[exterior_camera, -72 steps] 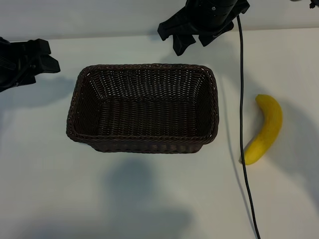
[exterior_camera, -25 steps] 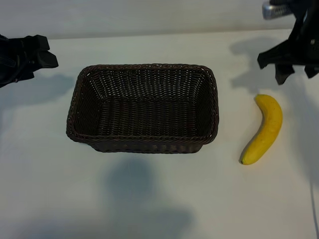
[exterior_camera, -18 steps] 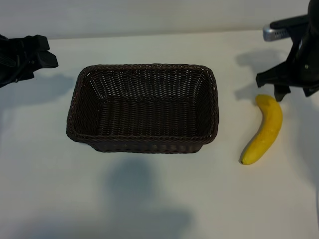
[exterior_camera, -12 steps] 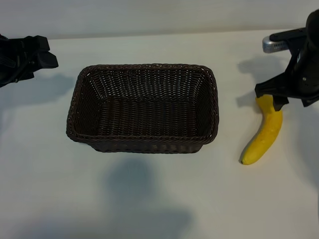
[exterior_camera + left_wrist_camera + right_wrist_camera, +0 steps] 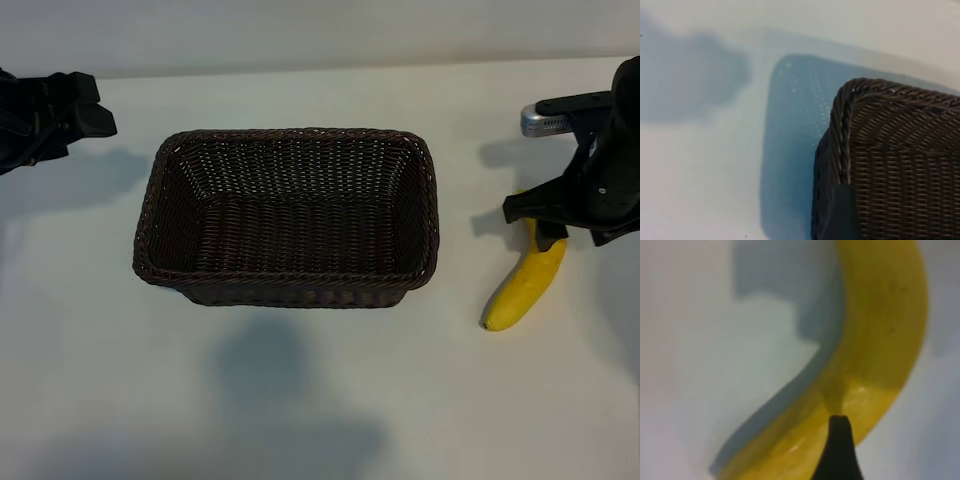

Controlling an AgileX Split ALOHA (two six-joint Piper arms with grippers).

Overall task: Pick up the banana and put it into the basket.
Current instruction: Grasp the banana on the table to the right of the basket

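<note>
The yellow banana lies on the white table to the right of the basket, a dark brown woven wicker one. My right gripper is down over the banana's far end, open, with one fingertip above the fruit, which still rests on the table. The right wrist view has the banana close up, with one dark fingertip in front of it. My left gripper is parked at the far left of the table, open and holding nothing. Its wrist view shows a corner of the basket.
The white table has bare surface in front of the basket and on both sides of it. A silver part of the right arm juts out above the banana.
My right gripper has come forward and down from beyond the banana until it covers the banana's far end. The banana, the basket and the left arm have not moved.
</note>
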